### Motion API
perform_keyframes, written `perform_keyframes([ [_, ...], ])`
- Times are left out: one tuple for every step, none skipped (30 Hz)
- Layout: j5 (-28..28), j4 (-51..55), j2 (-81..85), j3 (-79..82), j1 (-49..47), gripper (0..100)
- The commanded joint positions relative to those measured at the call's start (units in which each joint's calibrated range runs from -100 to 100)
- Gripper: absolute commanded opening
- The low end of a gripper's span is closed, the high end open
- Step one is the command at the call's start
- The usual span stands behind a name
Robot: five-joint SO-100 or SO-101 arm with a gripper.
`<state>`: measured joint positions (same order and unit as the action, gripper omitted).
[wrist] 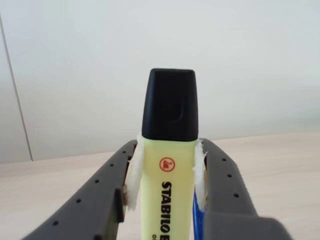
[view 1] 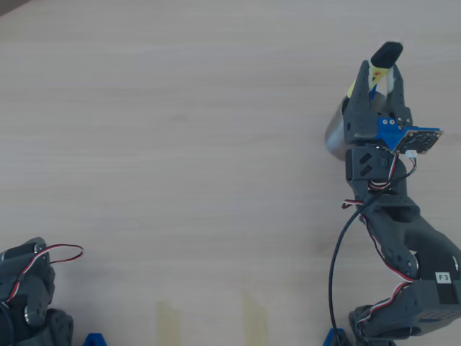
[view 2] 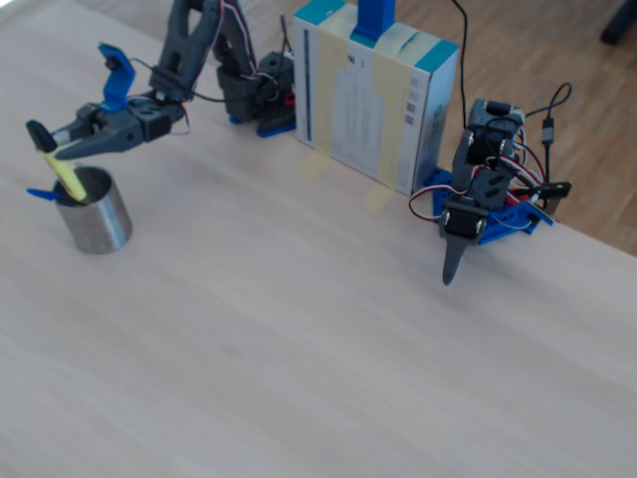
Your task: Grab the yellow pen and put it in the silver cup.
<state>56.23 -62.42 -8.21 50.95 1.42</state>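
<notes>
My gripper is shut on the yellow pen, a chunky highlighter with a black cap. In the wrist view the pen stands upright between the white-padded fingers, cap up. In the fixed view the gripper holds the pen tilted over the silver cup, and its lower end dips into the cup's mouth. From overhead the cup is mostly hidden under the gripper. Its handle is not visible.
A thin blue-capped pen sticks out of the cup on its left. A second arm sits folded at the right in the fixed view. A white and teal box stands at the back of the table.
</notes>
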Motion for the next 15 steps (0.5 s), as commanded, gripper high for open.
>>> perform_keyframes([
  [-0.3, -0.5, 0.2, -2.6, 0.8, 9],
  [-0.3, -0.3, 0.2, -2.6, 0.8, 9],
  [-0.3, -0.3, 0.2, -2.6, 0.8, 9],
  [-0.3, -0.3, 0.2, -2.6, 0.8, 9],
  [-0.3, -0.3, 0.2, -2.6, 0.8, 9],
  [-0.3, -0.3, 0.2, -2.6, 0.8, 9],
  [-0.3, -0.3, 0.1, -2.4, 0.8, 9],
  [-0.3, -0.3, 0.1, -1.7, 0.8, 9],
  [-0.3, -0.3, 0.1, -1.1, 0.9, 9],
  [-0.3, -0.3, 0.2, -0.5, 1.5, 9],
  [-0.3, -0.3, 0.3, 0.0, 2.0, 9],
  [-0.3, -0.3, 0.4, 0.5, 2.2, 9],
  [-0.3, -0.3, 0.6, 0.9, 2.4, 9],
  [-0.3, -0.3, 0.6, 1.2, 2.6, 9],
  [-0.3, -0.3, 0.7, 1.3, 2.7, 9],
])
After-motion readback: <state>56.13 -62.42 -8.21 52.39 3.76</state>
